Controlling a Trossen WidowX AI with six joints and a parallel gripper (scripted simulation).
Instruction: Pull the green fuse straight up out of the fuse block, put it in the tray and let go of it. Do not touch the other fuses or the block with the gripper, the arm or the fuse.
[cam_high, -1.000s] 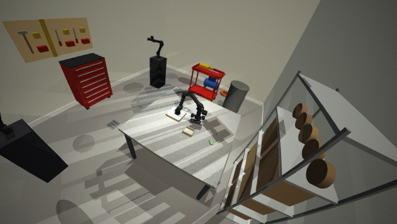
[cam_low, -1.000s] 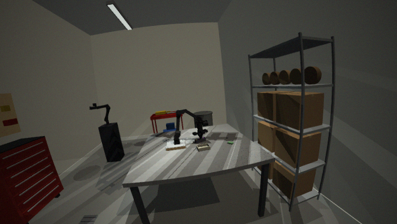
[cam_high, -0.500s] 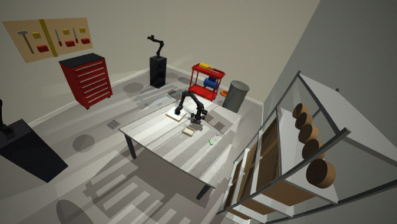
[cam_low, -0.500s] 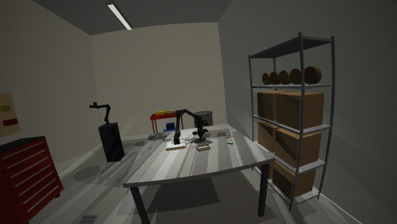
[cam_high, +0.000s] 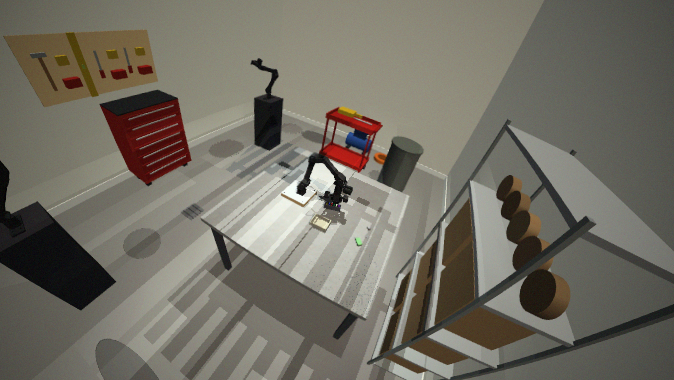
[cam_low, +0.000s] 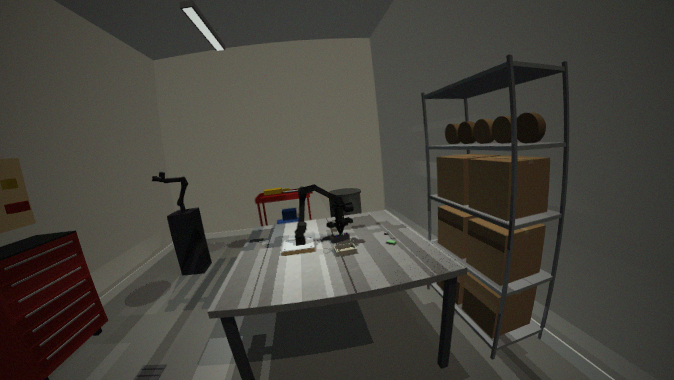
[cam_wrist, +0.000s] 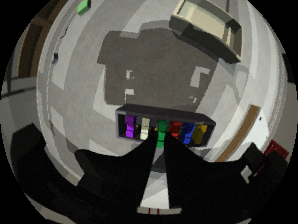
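The green fuse (cam_wrist: 161, 127) is upright between the fingertips of my gripper (cam_wrist: 160, 134) (cam_low: 341, 232), which is shut on it. It stands higher than its neighbours above the dark fuse block (cam_wrist: 165, 111) (cam_high: 332, 207) (cam_low: 340, 240); whether its lower end is clear of its slot cannot be told. Purple (cam_wrist: 130, 126) and white (cam_wrist: 145, 129) fuses sit on one side of it, red (cam_wrist: 175, 130), blue (cam_wrist: 188, 134) and yellow (cam_wrist: 200, 134) on the other. The beige tray (cam_high: 320, 229) (cam_low: 346, 254) (cam_wrist: 200, 36) stands apart from the block and looks empty.
A bright green piece (cam_high: 358, 241) (cam_low: 391, 242) (cam_wrist: 84, 6) and a small dark object (cam_low: 386, 233) (cam_wrist: 55, 57) lie on the table beyond the block and tray. The arm's base stands on a white board (cam_high: 291, 194) (cam_low: 290, 247) with a wooden edge.
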